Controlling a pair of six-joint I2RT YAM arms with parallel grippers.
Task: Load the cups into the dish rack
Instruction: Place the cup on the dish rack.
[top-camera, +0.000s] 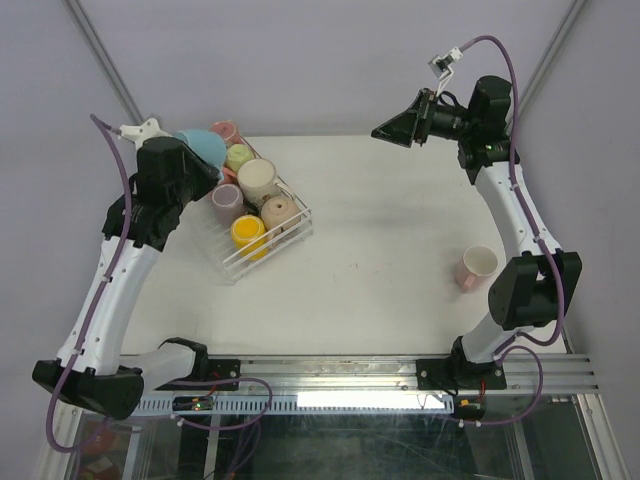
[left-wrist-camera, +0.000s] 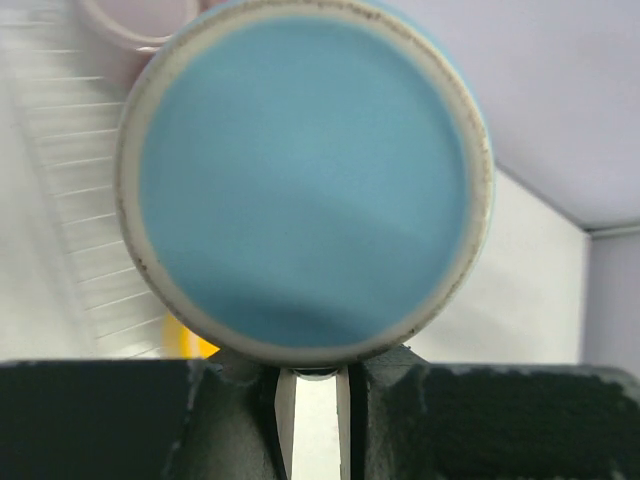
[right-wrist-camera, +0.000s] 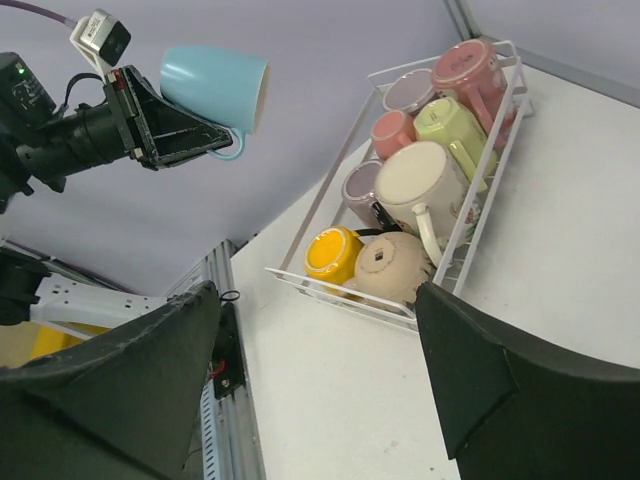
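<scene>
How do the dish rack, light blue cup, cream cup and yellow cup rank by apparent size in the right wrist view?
1. dish rack
2. cream cup and light blue cup: alike; different distances from the camera make ranking unsure
3. yellow cup

White links, black joint housings on left arm (top-camera: 103, 297) and right arm (top-camera: 516, 212). Lilac cables (top-camera: 490, 39) alongside. Black wedge fingers (right-wrist-camera: 480, 370) on right gripper (right-wrist-camera: 318, 380).

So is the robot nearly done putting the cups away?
Nearly. Most cups already sit in the rack. The left gripper holds a blue cup by its handle, up in the air beside the rack, not yet set down. One pink cup is left on the table, and the right gripper is open and empty.
</scene>
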